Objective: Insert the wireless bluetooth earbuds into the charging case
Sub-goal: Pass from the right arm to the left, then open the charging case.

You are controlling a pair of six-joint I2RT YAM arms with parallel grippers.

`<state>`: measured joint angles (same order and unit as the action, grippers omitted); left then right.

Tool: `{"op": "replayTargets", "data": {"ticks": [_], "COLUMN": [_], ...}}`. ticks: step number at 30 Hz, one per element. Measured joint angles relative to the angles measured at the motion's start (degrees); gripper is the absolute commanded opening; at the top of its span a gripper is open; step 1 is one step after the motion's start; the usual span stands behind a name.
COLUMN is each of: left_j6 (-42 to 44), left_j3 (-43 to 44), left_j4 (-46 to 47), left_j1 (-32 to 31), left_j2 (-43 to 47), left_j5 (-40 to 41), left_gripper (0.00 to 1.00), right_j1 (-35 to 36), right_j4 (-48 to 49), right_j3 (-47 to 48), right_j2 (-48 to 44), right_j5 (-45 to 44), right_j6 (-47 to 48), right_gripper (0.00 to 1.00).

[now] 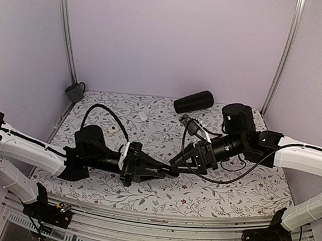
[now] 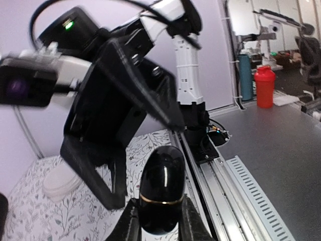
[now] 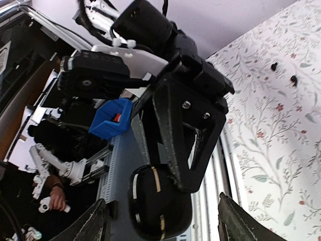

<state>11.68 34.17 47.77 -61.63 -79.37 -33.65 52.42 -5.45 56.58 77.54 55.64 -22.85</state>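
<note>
Here the left gripper (image 2: 159, 223) pinches the case (image 2: 161, 183) over floral cloth (image 2: 30, 211); the right gripper (image 3: 163, 226) has jaws spread near it, lilac walls (image 1: 175, 36) behind.

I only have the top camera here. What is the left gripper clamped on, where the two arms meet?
Observer: The left wrist view shows the left gripper shut on the charging case, glossy black with a thin gold seam.
Operator: Is the right gripper on it too?
Observer: No. In the right wrist view the right gripper is open, its fingers wide apart, either side of the case.
Operator: And the earbuds?
Observer: Both earbuds lie on the floral cloth, apart from each other.
</note>
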Motion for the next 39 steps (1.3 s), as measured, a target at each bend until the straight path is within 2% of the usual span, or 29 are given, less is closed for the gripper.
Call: {"op": "replayTargets", "data": {"ticks": [7, 11, 14, 23, 39], "left_j6": [-14.0, -20.6, -24.2, -26.8, -25.9], "left_j3": [-7.4, -9.3, -10.2, -10.2, -10.2], "left_j4": [5.8, 7.1, 7.3, 5.3, -0.4], "left_j1": [1.2, 2.0, 2.4, 2.5, 3.4], "left_j2": [2.9, 6.3, 8.9, 13.4, 15.3], "left_j5": [10.1, 14.5, 16.0, 16.2, 16.4], "left_gripper": [0.0, 0.0, 0.0, 0.0, 0.0], "right_j1": [0.6, 4.2, 6.3, 7.0, 7.5], "right_j4": [3.7, 6.9, 9.7, 12.3, 13.4], "right_j3": [-3.6, -4.6, -4.6, -1.7, 0.3], "right_j2": [-6.6, -6.9, -5.6, 1.8, 2.6], "right_j5": [-15.9, -25.7, -29.9, -34.7, -31.9], "right_j6": [3.3, 6.4, 8.6, 11.4, 12.6], "right_gripper": [0.74, 0.71, 0.71, 0.71, 0.74]}}
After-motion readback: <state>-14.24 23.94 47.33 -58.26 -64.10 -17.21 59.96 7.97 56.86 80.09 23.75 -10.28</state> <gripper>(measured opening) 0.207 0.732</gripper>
